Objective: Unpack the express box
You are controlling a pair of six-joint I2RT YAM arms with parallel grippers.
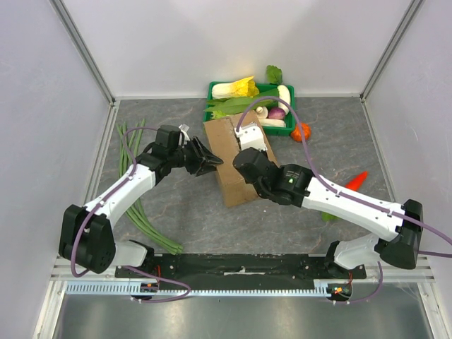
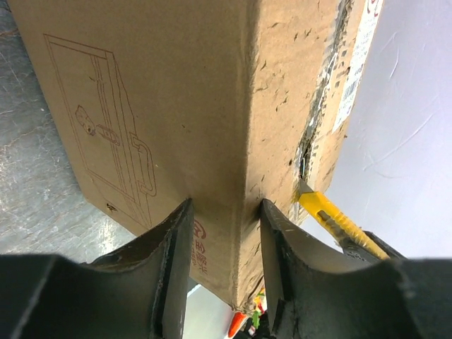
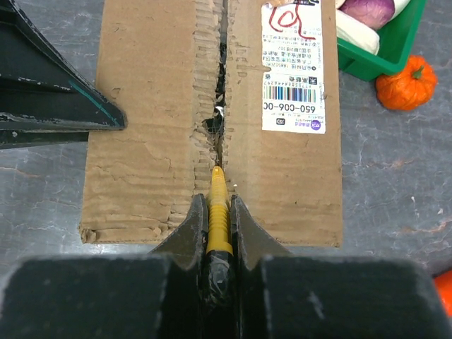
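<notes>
The express box point(image 1: 224, 141) is a brown carton lying closed mid-table, with a white label point(image 3: 291, 70) on top and a torn centre seam point(image 3: 220, 106). My left gripper point(image 1: 209, 164) straddles the box's left edge point(image 2: 244, 141); its fingers point(image 2: 176, 244) press the side and top faces. My right gripper point(image 3: 219, 212) is shut on a yellow utility knife point(image 3: 218, 212) whose tip sits in the seam near the box's near end. The knife also shows in the left wrist view point(image 2: 332, 219), entering the seam. The box's contents are hidden.
A green tray point(image 1: 212, 92) of vegetables stands just behind the box. A small orange pumpkin point(image 1: 301, 132) lies to its right and a carrot point(image 1: 357, 180) further right. Long green beans point(image 1: 131, 162) lie along the left side under my left arm.
</notes>
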